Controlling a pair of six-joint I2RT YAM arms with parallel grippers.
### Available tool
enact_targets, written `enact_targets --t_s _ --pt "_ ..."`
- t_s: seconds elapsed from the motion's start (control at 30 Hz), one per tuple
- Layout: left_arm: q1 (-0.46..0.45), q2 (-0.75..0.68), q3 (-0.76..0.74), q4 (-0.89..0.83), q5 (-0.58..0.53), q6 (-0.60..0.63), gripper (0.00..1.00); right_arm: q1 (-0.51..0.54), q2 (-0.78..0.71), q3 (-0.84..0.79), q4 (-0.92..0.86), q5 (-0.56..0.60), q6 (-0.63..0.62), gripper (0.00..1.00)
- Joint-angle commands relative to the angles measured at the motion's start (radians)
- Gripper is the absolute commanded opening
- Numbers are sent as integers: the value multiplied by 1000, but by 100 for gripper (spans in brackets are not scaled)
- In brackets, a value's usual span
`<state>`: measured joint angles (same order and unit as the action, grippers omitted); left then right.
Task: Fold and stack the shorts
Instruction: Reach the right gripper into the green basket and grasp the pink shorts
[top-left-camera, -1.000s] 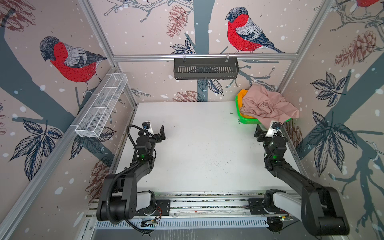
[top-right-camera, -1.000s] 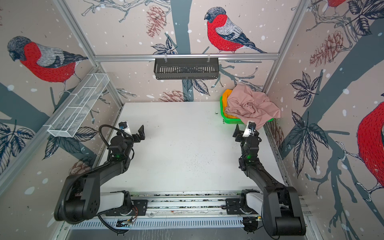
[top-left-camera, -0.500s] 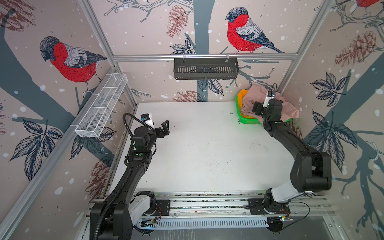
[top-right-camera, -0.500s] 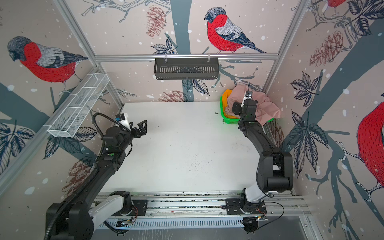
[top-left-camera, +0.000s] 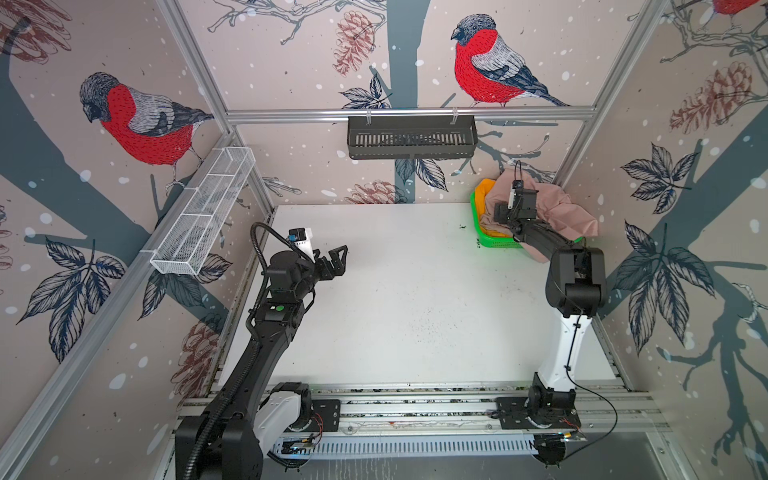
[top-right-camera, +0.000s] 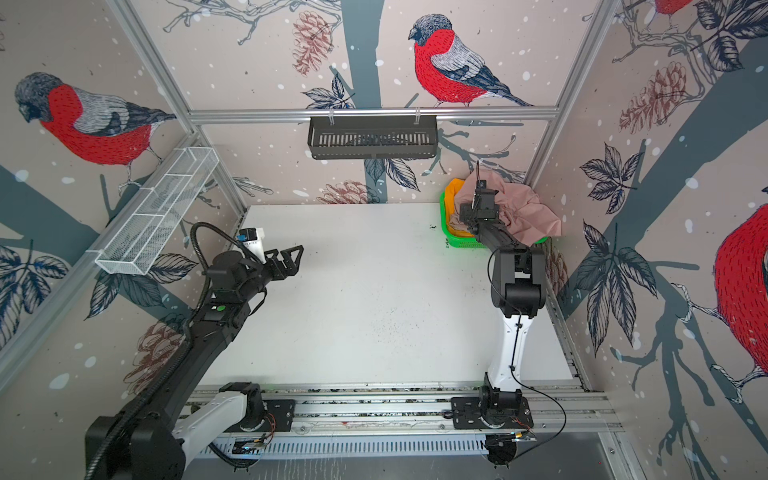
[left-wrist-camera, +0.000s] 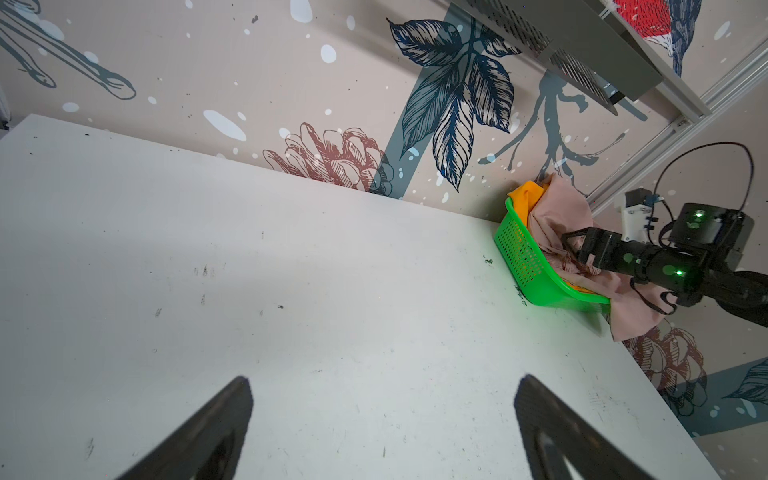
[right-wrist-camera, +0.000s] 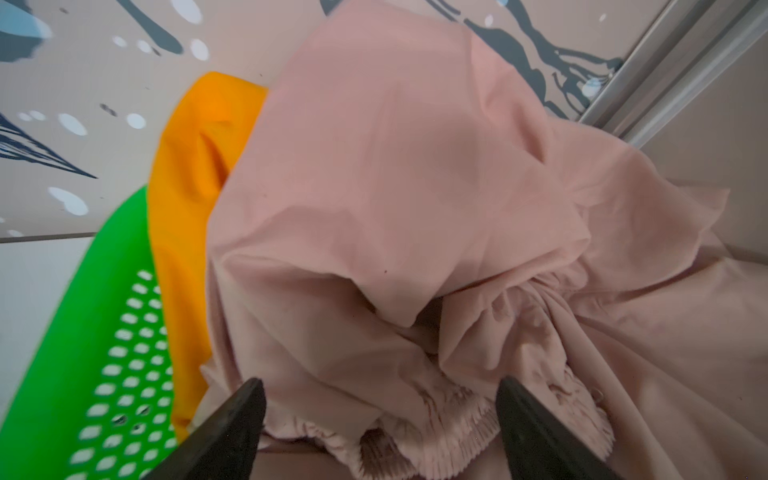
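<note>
Bird-print walls (top-left-camera: 291, 62) frame a white tabletop (top-left-camera: 395, 311), pink shorts (top-left-camera: 557, 208) heaped over orange shorts (top-left-camera: 484, 193) in a corner green basket (top-left-camera: 494, 242). Right end effector (right-wrist-camera: 378, 382) hangs wide over the pink pair; left end effector (left-wrist-camera: 383, 380) wide, empty.

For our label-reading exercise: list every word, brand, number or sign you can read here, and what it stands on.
No text can be read.
Basket, pink shorts, orange shorts: no print shows.
Wallpaper: pictures only, birds, leaves, cones.
Left arm: small marks, too small to read.
</note>
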<state>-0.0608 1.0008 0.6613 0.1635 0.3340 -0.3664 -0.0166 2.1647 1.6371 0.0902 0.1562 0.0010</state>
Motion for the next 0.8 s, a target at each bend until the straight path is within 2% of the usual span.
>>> enact_targets --t_s 0.0,0.07,0.2,0.27,0.4,0.43,0.53,0.77 --pt "-2 -10 12 -18 1 2 99 -19 50 56 5 -36 22 86" --pt "-2 -13 11 -19 -1 2 99 -30 79 88 5 -84 49 85" --pt "-2 -25 53 -95 12 -6 99 -59 124 144 17 -242 104 71" --pt "-2 -41 74 -136 17 1 99 -73 143 168 28 -292 134 55" --pt "-2 -83 70 -173 11 25 99 -105 150 202 31 -408 211 10" --pt "-2 -92 62 -173 5 27 99 -111 141 202 34 -439 229 3" --pt "-2 -108 45 -163 2 23 99 -121 85 169 42 -477 261 2" --pt "-2 -91 41 -146 13 15 99 -107 -175 -94 180 -480 266 1"
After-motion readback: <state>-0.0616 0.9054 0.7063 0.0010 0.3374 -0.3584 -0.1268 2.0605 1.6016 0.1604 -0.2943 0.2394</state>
